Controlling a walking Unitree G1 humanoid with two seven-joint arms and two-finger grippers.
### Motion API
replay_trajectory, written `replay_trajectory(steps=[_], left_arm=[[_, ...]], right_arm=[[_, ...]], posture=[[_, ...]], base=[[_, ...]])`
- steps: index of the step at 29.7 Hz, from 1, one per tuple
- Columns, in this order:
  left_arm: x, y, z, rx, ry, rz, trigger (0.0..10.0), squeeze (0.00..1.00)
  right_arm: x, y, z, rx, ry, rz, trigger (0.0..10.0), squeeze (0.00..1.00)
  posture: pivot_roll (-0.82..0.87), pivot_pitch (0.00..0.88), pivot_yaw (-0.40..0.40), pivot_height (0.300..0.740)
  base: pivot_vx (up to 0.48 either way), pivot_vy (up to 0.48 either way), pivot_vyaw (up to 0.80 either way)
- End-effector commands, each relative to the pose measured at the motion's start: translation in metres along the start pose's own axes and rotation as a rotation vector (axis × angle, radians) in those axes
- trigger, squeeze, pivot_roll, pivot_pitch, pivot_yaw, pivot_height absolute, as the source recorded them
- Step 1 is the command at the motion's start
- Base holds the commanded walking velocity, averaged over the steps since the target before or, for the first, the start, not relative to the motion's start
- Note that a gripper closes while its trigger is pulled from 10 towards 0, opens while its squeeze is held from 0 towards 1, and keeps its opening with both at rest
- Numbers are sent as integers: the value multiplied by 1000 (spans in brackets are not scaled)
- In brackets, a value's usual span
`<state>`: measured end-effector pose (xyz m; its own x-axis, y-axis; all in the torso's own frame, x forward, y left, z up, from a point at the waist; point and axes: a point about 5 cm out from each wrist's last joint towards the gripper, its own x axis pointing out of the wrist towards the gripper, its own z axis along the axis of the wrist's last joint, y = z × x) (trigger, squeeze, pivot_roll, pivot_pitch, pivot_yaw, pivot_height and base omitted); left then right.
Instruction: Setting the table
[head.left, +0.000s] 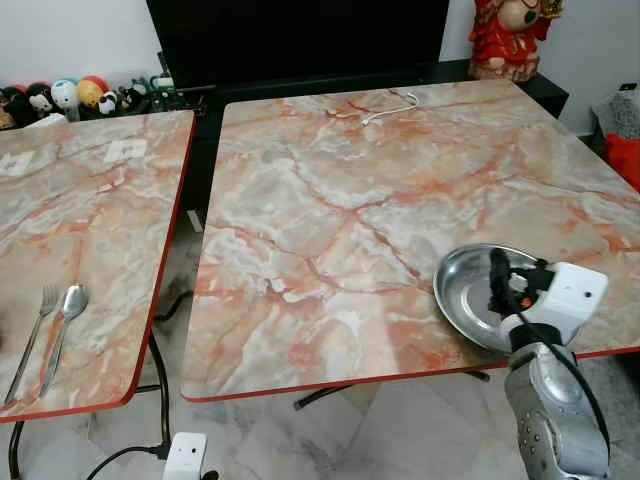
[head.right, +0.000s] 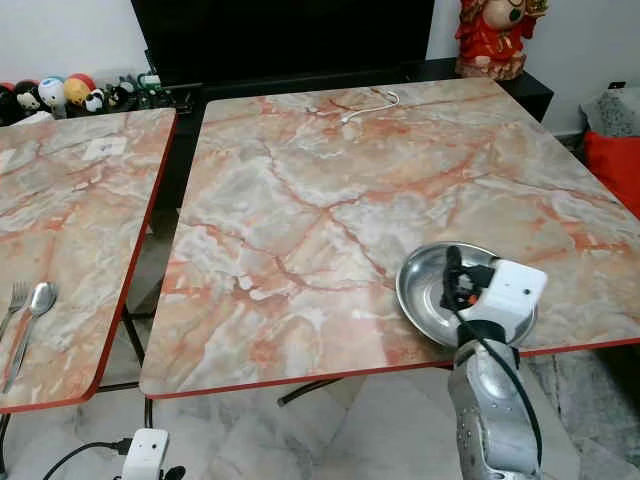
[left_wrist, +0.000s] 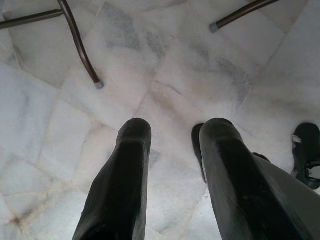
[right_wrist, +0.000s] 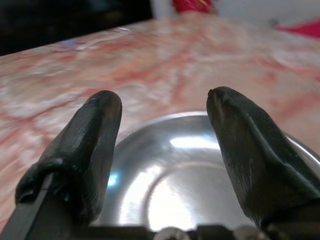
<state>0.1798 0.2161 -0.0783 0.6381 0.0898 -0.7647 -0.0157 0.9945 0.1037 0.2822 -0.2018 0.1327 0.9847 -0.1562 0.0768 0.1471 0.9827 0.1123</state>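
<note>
1. The right gripper (right_wrist: 162, 107) has its two black fingers spread wide with nothing between them, poised well above the steel plate (right_wrist: 165, 190).
2. The steel plate (head.left: 478, 292) lies on the larger marble table (head.left: 330, 200), close to the near red edge at the robot's right, with the silver right arm rising to it from below the table edge.
3. By its look the plate is thin polished metal: light, stiff and unbreakable, but slick, and shallow enough to skate over the smooth top if pushed. The rim is the sensible place to pinch, one finger inside the dish and one under the lip; the near rim seems to overhang or sit near the table edge, though the views do not settle which.
4. The left gripper (left_wrist: 172, 145) hangs idle over the pale floor tiles, fingers apart and empty.
5. On the smaller table (head.left: 100, 210) to the left, a fork (head.left: 35, 330) and spoon (head.left: 68, 310) lie side by side near its front edge, well apart from the plate.
</note>
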Motion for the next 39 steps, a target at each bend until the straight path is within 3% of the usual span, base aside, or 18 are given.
replay_trajectory(steps=[1,5,7,16,25,39], left_arm=[[-3,3,-10,-2,34,10,10000,0],[-3,4,-11,-12,38,10,10000,0],[-3,5,-12,-16,40,15,10000,0],[-4,8,-12,-7,43,21,10000,0],[-4,8,-12,2,38,18,10000,0],[-3,11,-8,-17,23,38,10000,0]], right_arm=[[-3,2,2,-58,-21,35,10000,0],[-5,5,4,-156,-51,101,10000,0],[-5,3,4,-159,-58,88,10000,0],[-6,4,-2,-111,-67,71,10000,0],[0,2,1,-64,-86,38,10000,0],[3,18,5,-56,-125,101,10000,0]], posture=[[-135,70,48,740],[-130,55,45,740],[-126,50,45,740],[-109,21,52,740],[-106,0,53,740],[-79,32,44,740]], base=[[0,0,0],[0,0,0],[0,0,0],[0,405,607],[0,480,0],[0,480,57]])
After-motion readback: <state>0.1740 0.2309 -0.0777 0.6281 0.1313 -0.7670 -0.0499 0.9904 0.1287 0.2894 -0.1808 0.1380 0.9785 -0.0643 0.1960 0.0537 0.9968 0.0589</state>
